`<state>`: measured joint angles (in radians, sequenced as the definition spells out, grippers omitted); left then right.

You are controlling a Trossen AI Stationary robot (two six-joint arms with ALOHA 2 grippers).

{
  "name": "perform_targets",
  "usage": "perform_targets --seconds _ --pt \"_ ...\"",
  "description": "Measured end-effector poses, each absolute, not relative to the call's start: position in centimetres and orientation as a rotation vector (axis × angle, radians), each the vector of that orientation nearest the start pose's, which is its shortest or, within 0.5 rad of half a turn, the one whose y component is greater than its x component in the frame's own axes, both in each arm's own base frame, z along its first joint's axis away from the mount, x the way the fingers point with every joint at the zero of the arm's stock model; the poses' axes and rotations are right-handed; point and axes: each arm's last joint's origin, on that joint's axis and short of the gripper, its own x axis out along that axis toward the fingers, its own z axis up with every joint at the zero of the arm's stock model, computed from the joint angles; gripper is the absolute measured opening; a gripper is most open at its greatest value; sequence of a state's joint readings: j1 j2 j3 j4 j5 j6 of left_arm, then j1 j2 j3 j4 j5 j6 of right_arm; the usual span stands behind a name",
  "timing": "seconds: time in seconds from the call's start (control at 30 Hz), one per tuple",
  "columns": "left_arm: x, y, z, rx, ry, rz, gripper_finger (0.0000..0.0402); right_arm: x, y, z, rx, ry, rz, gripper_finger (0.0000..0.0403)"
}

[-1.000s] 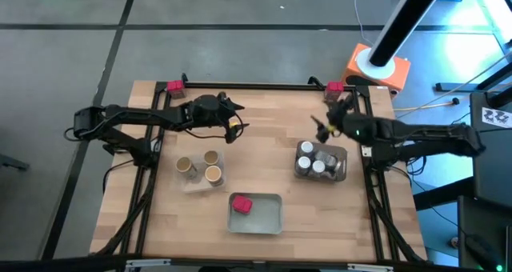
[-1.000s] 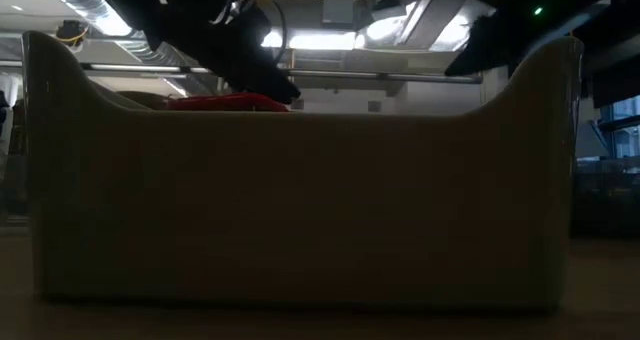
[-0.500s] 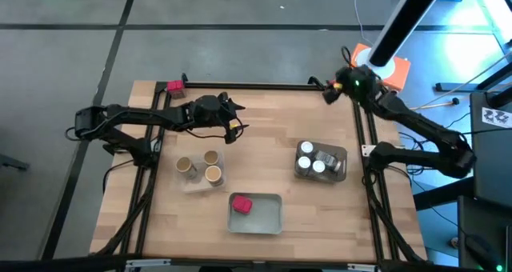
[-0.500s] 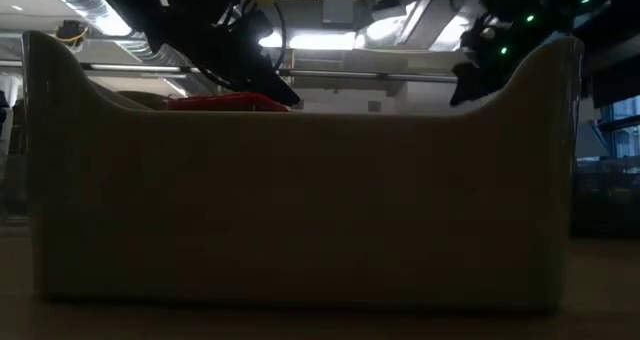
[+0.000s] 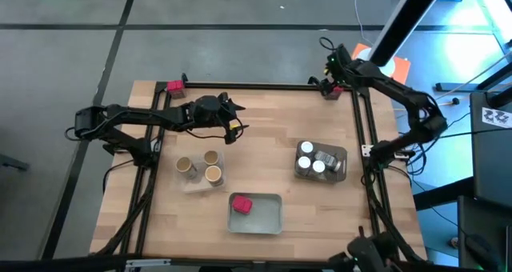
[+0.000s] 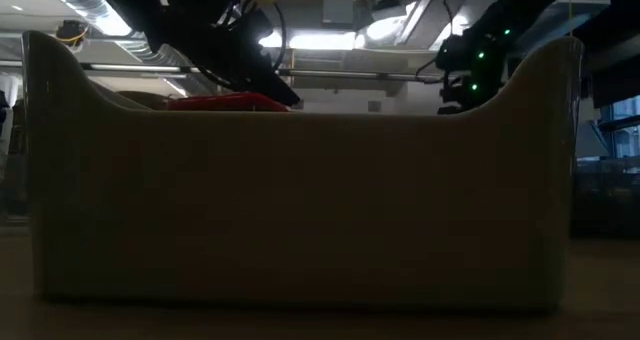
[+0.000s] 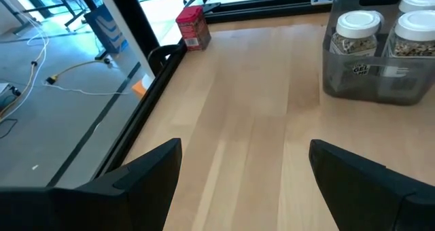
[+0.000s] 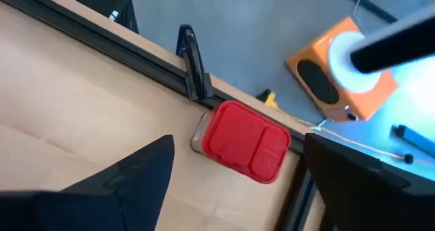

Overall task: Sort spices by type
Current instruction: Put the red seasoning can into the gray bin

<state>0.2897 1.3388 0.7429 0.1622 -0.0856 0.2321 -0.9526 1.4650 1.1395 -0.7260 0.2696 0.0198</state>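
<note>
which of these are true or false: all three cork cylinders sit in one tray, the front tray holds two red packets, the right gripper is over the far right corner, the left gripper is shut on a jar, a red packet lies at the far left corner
1. All three cork cylinders sit in one tray. True.
2. The front tray holds two red packets. False: only one red packet shows in it.
3. The right gripper is over the table's far right corner. True: its wrist view shows a red packet there.
4. The left gripper is shut on a jar. False: it is open and empty; the white-lidded jars stand in their tray.
5. A red packet lies at the far left corner. True.
</note>
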Motion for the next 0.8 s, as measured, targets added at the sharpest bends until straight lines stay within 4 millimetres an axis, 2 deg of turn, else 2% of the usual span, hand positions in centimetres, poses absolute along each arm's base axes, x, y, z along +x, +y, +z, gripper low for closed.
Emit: perform_targets --seconds 0.2,0.4,0.67,0.8 --pt "27.0 8.3 23.0 0.178 0.499 0.313 0.0310 16.6 -25.0 24.7 0.461 1.070 -1.138 0.0325" --pt "27.0 8.2 22.9 0.177 0.507 0.310 0.0310 16.6 -25.1 24.5 0.479 1.066 -1.137 0.0325" --pt "27.0 8.2 22.9 0.178 0.507 0.310 0.0310 16.5 -24.9 24.4 0.204 1.269 -0.882 0.0325" --pt "27.0 8.2 22.9 0.178 0.506 0.310 0.0310 16.4 -25.0 23.9 0.119 1.366 -0.835 0.0325"
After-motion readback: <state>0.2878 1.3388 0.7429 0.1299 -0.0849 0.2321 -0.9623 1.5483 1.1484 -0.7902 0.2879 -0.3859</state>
